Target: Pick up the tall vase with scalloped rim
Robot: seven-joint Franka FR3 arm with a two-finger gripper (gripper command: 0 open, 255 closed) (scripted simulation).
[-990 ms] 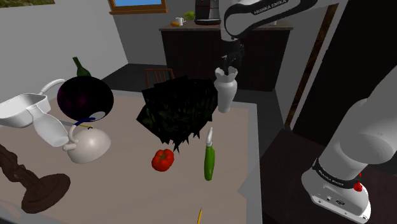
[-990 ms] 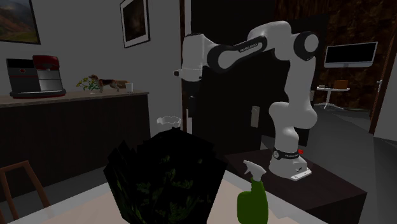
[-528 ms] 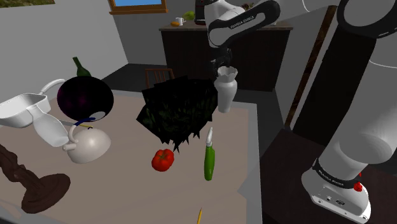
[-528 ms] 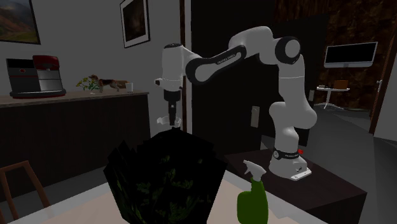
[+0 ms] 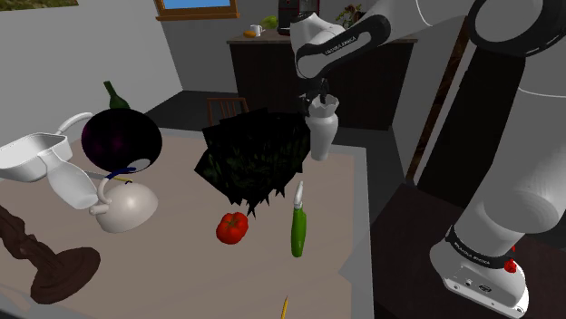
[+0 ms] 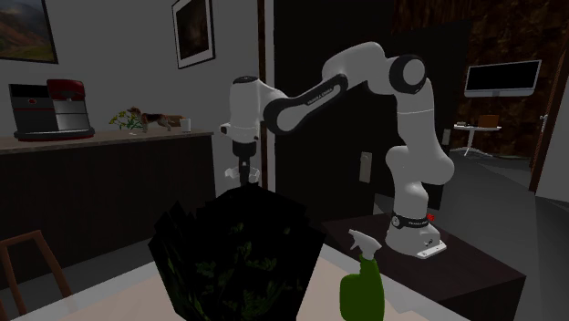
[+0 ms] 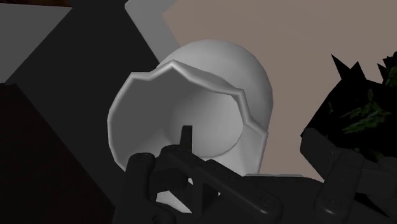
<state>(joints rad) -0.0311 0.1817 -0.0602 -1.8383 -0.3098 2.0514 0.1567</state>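
Observation:
The tall white vase [image 5: 321, 134] with a scalloped rim stands upright at the table's far edge, right of a dark plant. My black gripper [image 5: 317, 91] hangs at its rim, on the shoulder view's left side of the mouth. In the second exterior view the gripper [image 6: 244, 170] points down onto the rim [image 6: 230, 173], and the plant hides the vase's body. In the wrist view I look down into the vase's mouth [image 7: 203, 121], with the gripper [image 7: 210, 167] open just over the rim and nothing clasped.
A dark leafy plant [image 5: 250, 159] crowds the vase. On the table lie a red pepper [image 5: 232, 227] and a green spray bottle [image 5: 298, 228]. A white teapot [image 5: 123, 207], a dark sphere [image 5: 121, 137] and a dark stand [image 5: 60, 268] sit further left. The table's edge [image 5: 361, 227] is near.
The arm swung toward the second exterior view's left and came down, bringing the gripper from beside the vase to its rim. The vase has not moved.

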